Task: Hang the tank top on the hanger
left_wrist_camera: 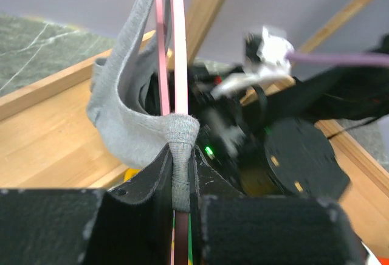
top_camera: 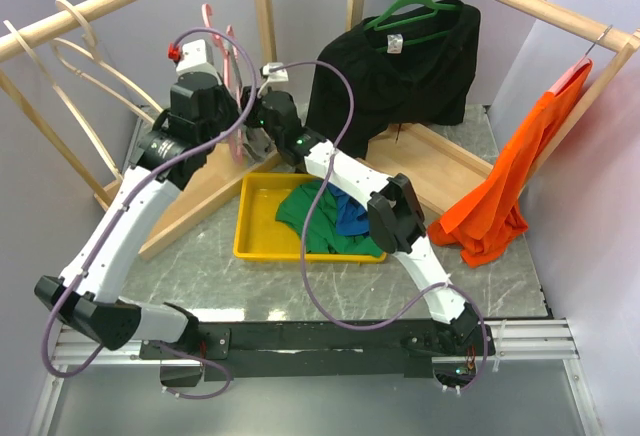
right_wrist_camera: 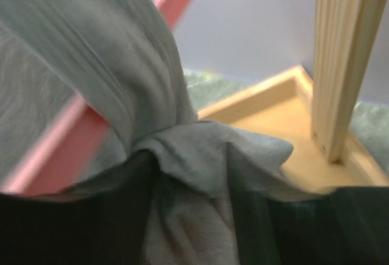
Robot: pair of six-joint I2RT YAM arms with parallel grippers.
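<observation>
The light-grey tank top (left_wrist_camera: 121, 125) hangs bunched between my two grippers at the back of the table, mostly hidden behind them in the top view. My left gripper (left_wrist_camera: 181, 180) is shut on a strap of the tank top, with the pink hanger (left_wrist_camera: 178, 46) running up between the jaws. My right gripper (right_wrist_camera: 188, 192) is opening around a fold of the tank top (right_wrist_camera: 109, 64), with the hanger (right_wrist_camera: 61, 149) just behind the cloth. In the top view both grippers (top_camera: 245, 126) meet below the hanger's pink loops (top_camera: 222, 41).
A yellow tray (top_camera: 255, 236) holds green and blue garments. A black top on a green hanger (top_camera: 410, 11) and an orange top (top_camera: 520, 166) hang from the right rail. Cream hangers (top_camera: 80, 66) hang at left. Wooden frame posts (top_camera: 262, 6) and base boards (top_camera: 440, 161) surround the grippers.
</observation>
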